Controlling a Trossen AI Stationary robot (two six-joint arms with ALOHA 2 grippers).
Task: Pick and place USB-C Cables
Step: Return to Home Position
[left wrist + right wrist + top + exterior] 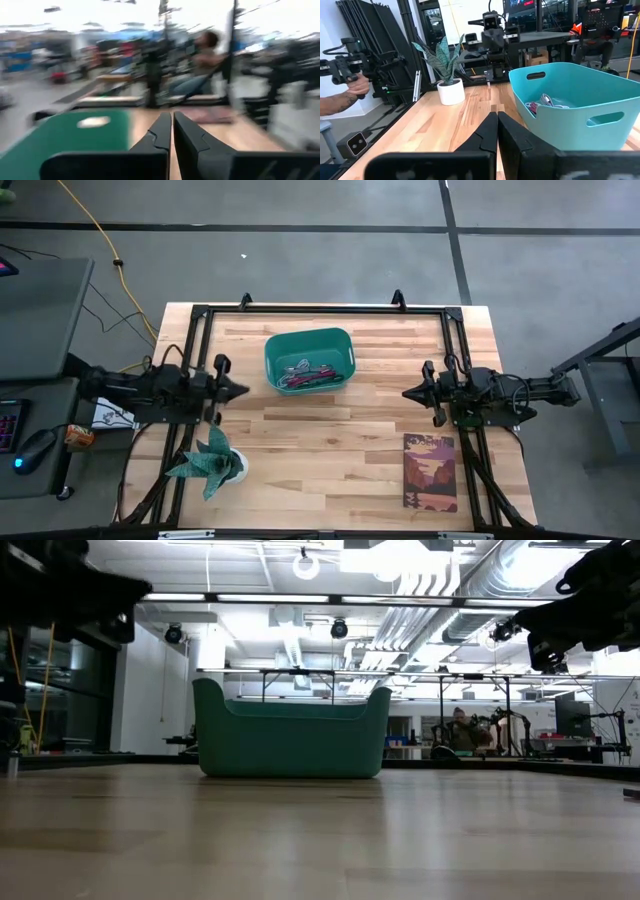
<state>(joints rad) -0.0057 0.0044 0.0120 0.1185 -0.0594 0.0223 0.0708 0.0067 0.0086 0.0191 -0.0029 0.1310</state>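
- The USB-C cables lie in a loose tangle on the floor of the green bin. Grey and red-maroon strands show, but I cannot make out four separate bundles.
- The bin stands on the tabletop, midway across it and between the two arms.
- Every cable I can make out is inside the bin, so the picking and placing looks finished.
- The left tool sits over the left side of the tabletop, pointing inward and apart from the bin. Its wrist view shows the two fingers pressed together with nothing between them.
- The right tool mirrors it on the right side, also apart from the bin. Its fingers are likewise closed on nothing.
- The low view shows both arms high above the wood, not near its surface.
- Judged from this, the step in hand is the return to the rest pose, and it seems nearly or fully done.
- The next move calls for little: settle each arm at rest with its tool empty.
- Any remaining travel should keep clear of the bin's rim, the potted plant near the left arm and the book near the right.
- A person's hand shows beyond the tabletop's edge in the right wrist view and plays no part in the task.
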